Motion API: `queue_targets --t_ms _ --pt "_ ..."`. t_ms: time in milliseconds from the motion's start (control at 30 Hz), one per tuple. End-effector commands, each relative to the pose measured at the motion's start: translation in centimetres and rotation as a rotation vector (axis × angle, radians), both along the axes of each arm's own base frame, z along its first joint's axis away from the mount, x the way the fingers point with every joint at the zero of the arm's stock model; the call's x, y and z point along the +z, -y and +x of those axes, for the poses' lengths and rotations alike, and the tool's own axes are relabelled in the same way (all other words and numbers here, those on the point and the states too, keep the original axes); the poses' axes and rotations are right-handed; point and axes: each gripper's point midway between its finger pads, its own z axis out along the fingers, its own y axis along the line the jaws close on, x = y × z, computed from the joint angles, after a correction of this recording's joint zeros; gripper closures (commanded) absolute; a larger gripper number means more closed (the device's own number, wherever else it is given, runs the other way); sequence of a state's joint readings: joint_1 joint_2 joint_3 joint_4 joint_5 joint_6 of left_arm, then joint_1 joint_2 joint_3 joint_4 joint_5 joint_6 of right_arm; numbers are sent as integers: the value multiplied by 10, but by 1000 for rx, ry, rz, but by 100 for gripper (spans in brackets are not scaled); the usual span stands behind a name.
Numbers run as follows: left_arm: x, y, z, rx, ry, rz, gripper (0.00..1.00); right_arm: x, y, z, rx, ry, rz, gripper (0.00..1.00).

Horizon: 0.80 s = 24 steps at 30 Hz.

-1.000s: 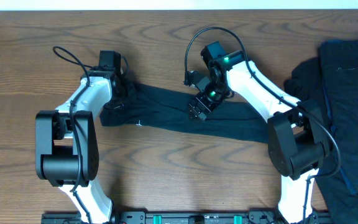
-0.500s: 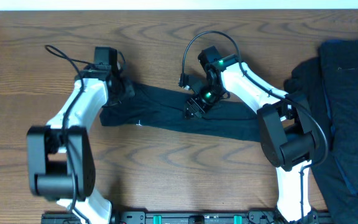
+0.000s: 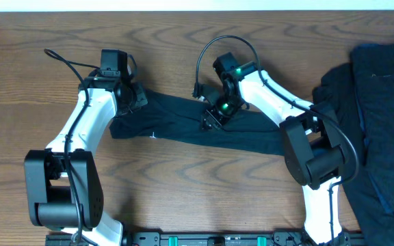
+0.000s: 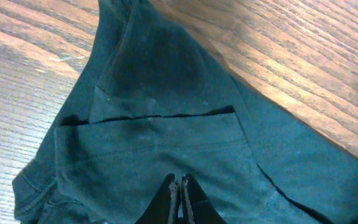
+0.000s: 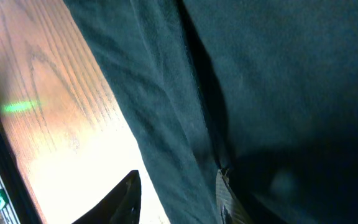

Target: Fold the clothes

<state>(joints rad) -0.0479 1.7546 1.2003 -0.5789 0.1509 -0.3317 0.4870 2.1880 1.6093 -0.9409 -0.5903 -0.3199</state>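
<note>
Overhead: 1 dark garment (image 3: 176, 128) lies as a long strip across mid-frame on the table (image 3: 183, 198). 1 dark pile (image 3: 382, 89) at the right edge, item count in it not readable. 2 grippers in view. Left gripper (image 3: 134, 99) is at the strip's upper-left end; left wrist view shows its jaws pressed together over the cloth, can't tell if fabric is pinched. Right gripper (image 3: 209, 121) is at the strip's centre, jaws apart, both fingers over the cloth.
</note>
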Motion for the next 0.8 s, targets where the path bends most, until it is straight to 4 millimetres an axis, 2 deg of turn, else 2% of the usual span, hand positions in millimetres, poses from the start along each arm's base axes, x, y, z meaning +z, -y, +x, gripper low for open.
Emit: queue_targets --t_ms 0,233,767 --pt "-2 1 -2 -21 -8 8 94 1 -4 2 4 8 8 59" --pt "-3 1 -3 -21 -9 8 94 2 -9 12 -4 47 31 44" --pt "-3 1 -2 -21 -9 9 94 -2 -6 16 -46 44 -9 46"
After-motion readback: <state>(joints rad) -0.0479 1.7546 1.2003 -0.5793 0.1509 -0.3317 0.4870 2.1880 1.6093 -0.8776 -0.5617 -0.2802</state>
